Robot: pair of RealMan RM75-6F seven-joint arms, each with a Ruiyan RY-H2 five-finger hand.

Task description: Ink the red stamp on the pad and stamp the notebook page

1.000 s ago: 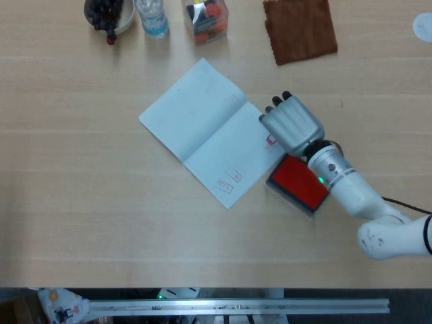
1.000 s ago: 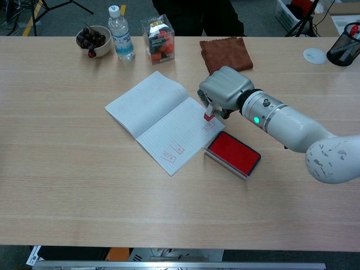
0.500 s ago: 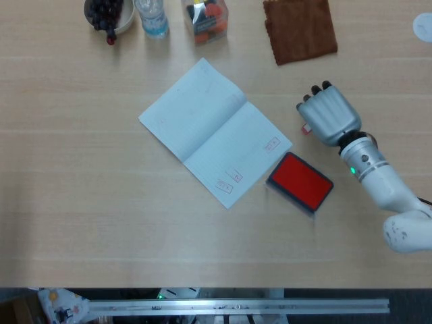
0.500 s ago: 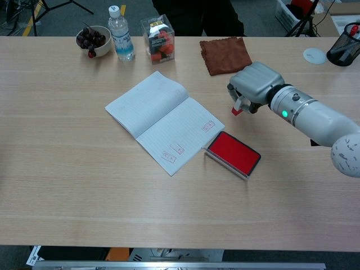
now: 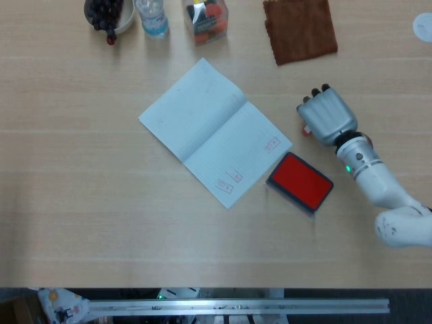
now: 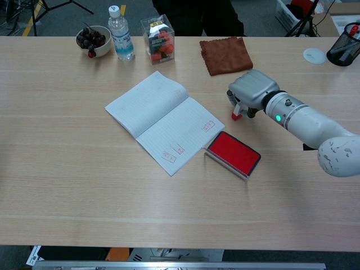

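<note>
Overhead, in the head view, the right robot hand (image 5: 327,118) hangs over the pale wooden surface (image 5: 101,223), right of the open white lined notebook (image 5: 216,135) and above the red ink pad in its dark tray (image 5: 300,183). Three red marks already sit on the page, so stamping looks done; setting the stamp down seems next. Its fingers curl over something mostly hidden. Lower down, the chest view shows the small red-based stamp (image 6: 235,116) pinched beneath them, near the surface.

A pale wood-grain tabletop (image 6: 84,185) fills both views (evenly lit), with grey floor (image 6: 62,17) beyond its far edge.
</note>
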